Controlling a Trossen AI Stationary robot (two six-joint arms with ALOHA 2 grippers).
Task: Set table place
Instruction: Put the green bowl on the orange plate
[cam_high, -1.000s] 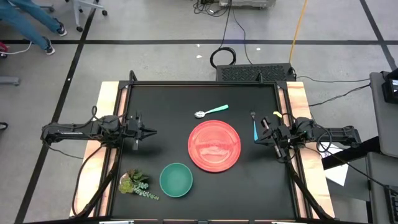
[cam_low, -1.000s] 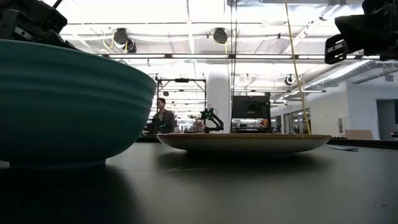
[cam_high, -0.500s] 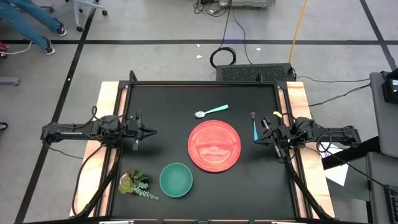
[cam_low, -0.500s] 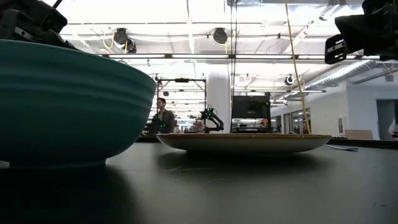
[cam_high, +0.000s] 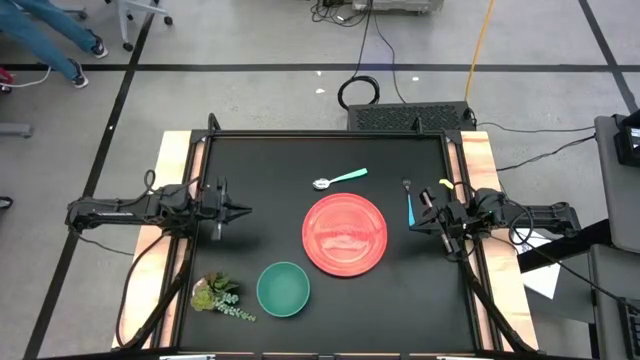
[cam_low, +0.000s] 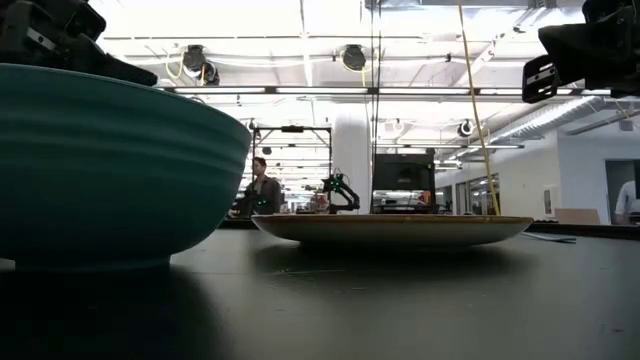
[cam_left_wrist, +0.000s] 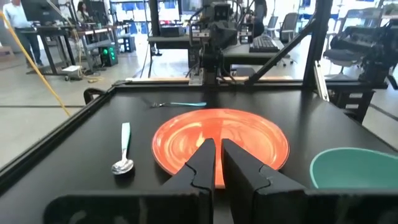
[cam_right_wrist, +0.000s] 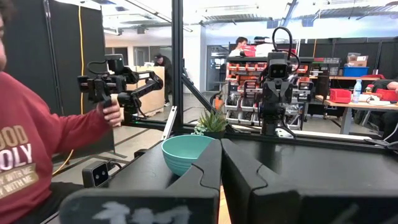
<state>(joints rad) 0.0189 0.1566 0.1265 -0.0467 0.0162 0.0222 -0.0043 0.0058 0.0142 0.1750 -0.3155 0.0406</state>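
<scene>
The round red plate (cam_high: 344, 233) lies flat right of the table's middle, also in the left wrist view as plate (cam_left_wrist: 249, 140). The teal-green bowl (cam_high: 283, 289) stands upright near the near edge, large in the low view as bowl (cam_low: 100, 170). The teal-handled spoon (cam_high: 340, 179) lies beyond the plate. The blue-handled fork (cam_high: 408, 203) lies to the plate's right. My left gripper (cam_high: 243, 211) (cam_left_wrist: 219, 152) hovers shut at the table's left side, pointing at the plate. My right gripper (cam_high: 413, 212) (cam_right_wrist: 221, 155) hovers shut at the right side, beside the fork.
A leafy green plant sprig (cam_high: 215, 296) lies at the near left, beside the bowl. Pale wooden strips (cam_high: 175, 160) run along the black table's left and right sides. People show in the room beyond the table. Bare black table top (cam_high: 270, 170) lies between the left gripper and the spoon.
In the low view my left arm has shifted a little above the bowl; which way, I cannot tell. The plate, bowl, spoon and fork have stayed where they were.
</scene>
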